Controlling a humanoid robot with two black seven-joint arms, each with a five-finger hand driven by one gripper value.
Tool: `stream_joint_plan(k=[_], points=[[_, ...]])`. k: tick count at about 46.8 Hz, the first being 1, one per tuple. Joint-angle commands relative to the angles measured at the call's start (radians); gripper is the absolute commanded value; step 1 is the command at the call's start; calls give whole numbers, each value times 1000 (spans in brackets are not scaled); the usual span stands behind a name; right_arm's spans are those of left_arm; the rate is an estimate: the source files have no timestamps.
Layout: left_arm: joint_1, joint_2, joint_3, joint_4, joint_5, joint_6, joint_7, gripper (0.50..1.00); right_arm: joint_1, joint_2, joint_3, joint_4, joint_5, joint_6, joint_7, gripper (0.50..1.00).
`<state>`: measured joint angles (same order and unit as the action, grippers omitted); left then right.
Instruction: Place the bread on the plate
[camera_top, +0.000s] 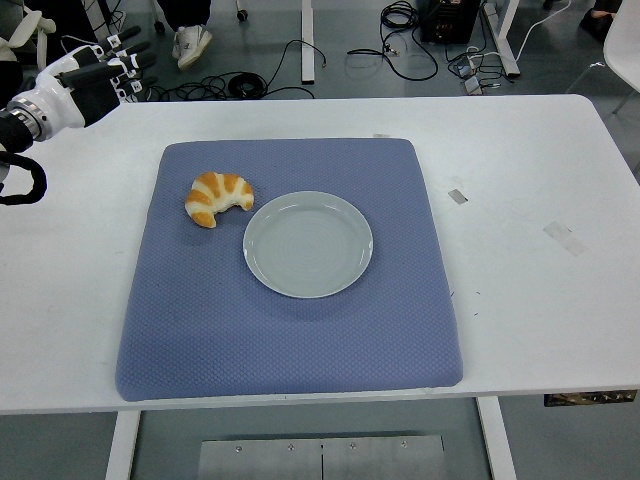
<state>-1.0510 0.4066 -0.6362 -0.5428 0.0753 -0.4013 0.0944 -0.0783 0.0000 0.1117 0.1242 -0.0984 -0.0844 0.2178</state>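
A golden croissant (217, 197) lies on the blue mat (290, 330), just left of an empty pale grey plate (308, 244) and touching or nearly touching its rim. My left hand (115, 65) is raised at the far upper left, above the table's back left corner, well away from the croissant. Its fingers are spread and hold nothing. My right arm is out of view.
The white table (540, 170) carries small bits of tape at the right (563, 236). Cables and chair legs lie on the floor beyond the far edge (300, 60).
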Motion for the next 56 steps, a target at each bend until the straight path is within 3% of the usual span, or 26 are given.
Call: stream_joint_plan(k=[1,10,17,29,43,51,56], points=[[-26,38,67,-34,0,24,-1,980,0,0,-1,0,0,0,0,1000],[-78,86,239,-135,50,194,4,978,0,0,0,0,0,0,0,1000],[-103,132,294,-224,173,202,2,978,0,0,-1,0,-1,0,0,1000],[-99,126,309,-281,402,220,10,975,0,0,-1,0,0,0,0,1000],[-101,138,409,-431,531,305,21,974,0,0,-1,0,-1,0,0,1000],[-99,147,464,-476,682,395,22,978,0,0,0,0,-1,0,0,1000],[-99,152,483,-496,701,398,19,983,0,0,0,0,0,0,0,1000]])
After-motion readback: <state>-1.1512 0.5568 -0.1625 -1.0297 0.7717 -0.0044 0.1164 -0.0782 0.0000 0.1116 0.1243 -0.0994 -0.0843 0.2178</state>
